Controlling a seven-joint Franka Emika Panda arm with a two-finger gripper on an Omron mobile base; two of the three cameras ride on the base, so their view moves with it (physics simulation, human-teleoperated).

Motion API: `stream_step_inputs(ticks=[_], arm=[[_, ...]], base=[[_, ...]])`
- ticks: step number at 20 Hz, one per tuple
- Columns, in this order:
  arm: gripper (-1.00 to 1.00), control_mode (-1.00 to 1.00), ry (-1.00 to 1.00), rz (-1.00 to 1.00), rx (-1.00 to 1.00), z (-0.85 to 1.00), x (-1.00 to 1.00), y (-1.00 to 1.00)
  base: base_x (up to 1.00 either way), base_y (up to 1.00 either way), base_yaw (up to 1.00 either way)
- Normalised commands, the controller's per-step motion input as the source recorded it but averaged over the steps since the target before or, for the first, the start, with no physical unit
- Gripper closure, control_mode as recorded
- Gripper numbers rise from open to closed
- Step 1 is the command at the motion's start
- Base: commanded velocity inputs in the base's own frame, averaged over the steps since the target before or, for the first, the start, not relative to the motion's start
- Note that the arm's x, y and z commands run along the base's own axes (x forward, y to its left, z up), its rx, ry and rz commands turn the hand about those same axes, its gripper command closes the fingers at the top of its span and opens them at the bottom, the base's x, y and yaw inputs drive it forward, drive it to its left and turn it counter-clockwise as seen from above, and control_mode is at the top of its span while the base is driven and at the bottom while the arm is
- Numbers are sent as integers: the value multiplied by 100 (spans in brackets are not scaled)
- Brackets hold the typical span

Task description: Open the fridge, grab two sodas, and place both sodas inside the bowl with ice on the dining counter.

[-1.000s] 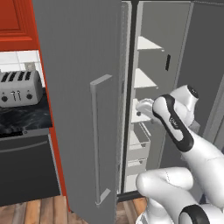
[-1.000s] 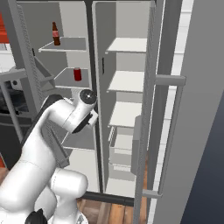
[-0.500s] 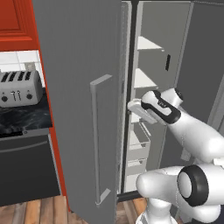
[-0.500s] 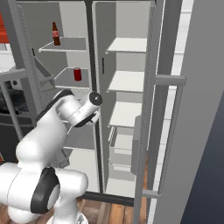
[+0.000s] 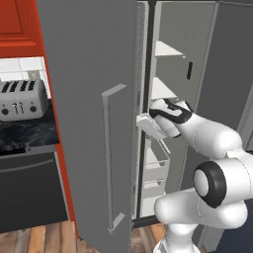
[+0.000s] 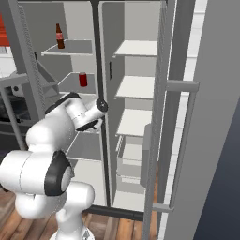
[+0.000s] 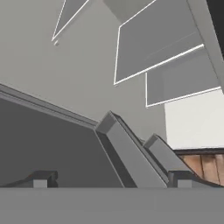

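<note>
The fridge point(image 6: 136, 89) stands with both grey doors swung open. On its top left shelf stands the dark-brown bottle point(image 6: 60, 36), and the red can point(image 6: 83, 78) sits one shelf lower. My gripper point(image 5: 146, 123) reaches in at mid height, just past the edge of the left door point(image 5: 94, 113), below the can's shelf and apart from both sodas. In the hand view the gripper point(image 7: 110, 179) is open, its fingertips point(image 7: 40, 179) far apart with nothing between them, facing grey shelves and a door bin. The bowl with ice and the dining counter are out of view.
A toaster point(image 5: 20, 99) sits on the black worktop left of the fridge, under red cabinets point(image 5: 20, 24). The right door's bar handle point(image 6: 180, 140) juts out close to my right. Grey drawers point(image 6: 131, 161) fill the right compartment's lower part. Wooden floor point(image 5: 44, 237) lies below.
The hand has slid a little left toward the left door's edge, and the arm's elbow and forearm have swung round behind it. The gripper stays open.
</note>
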Motion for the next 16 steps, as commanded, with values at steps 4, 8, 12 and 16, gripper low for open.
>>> stream_step_inputs(ticks=[4, 8, 12, 16], arm=[[-100, -100, 1, 12, 1, -12, 3, 48], [-100, -100, 2, 12, 0, -11, 0, 52], [-100, -100, 2, 12, 1, -10, 0, 51], [-100, -100, 0, 13, 0, -6, 0, 52]], base=[[0, 0, 0], [0, 0, 0], [0, 0, 0], [0, 0, 0]])
